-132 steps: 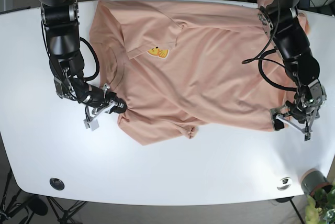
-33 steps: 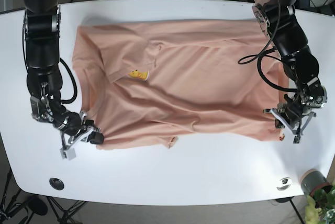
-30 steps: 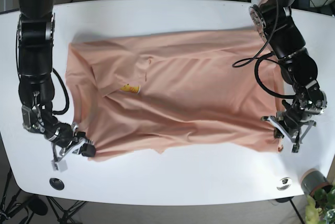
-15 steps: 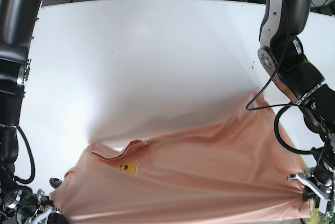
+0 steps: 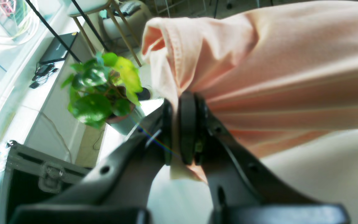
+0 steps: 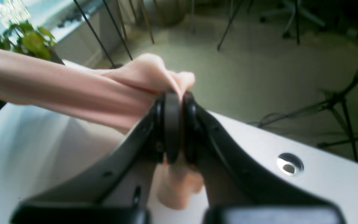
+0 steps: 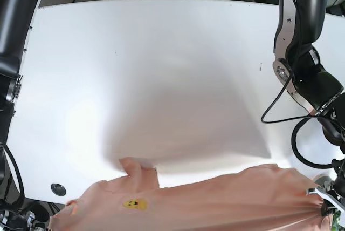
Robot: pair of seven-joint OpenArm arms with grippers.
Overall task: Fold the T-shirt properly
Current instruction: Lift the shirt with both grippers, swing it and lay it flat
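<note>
Base view: we see the T-shirt (image 7: 215,198) stretched across the near edge of the white table (image 7: 161,69), its yellow emblem (image 7: 134,204) facing up. Left wrist view: the left gripper (image 5: 180,124) is clamped tight on a bunched edge of the peach fabric, a potted plant (image 5: 104,87) behind it. Right wrist view: the right gripper (image 6: 176,124) is likewise closed on a gathered fold, apparently just past the table's corner.
</note>
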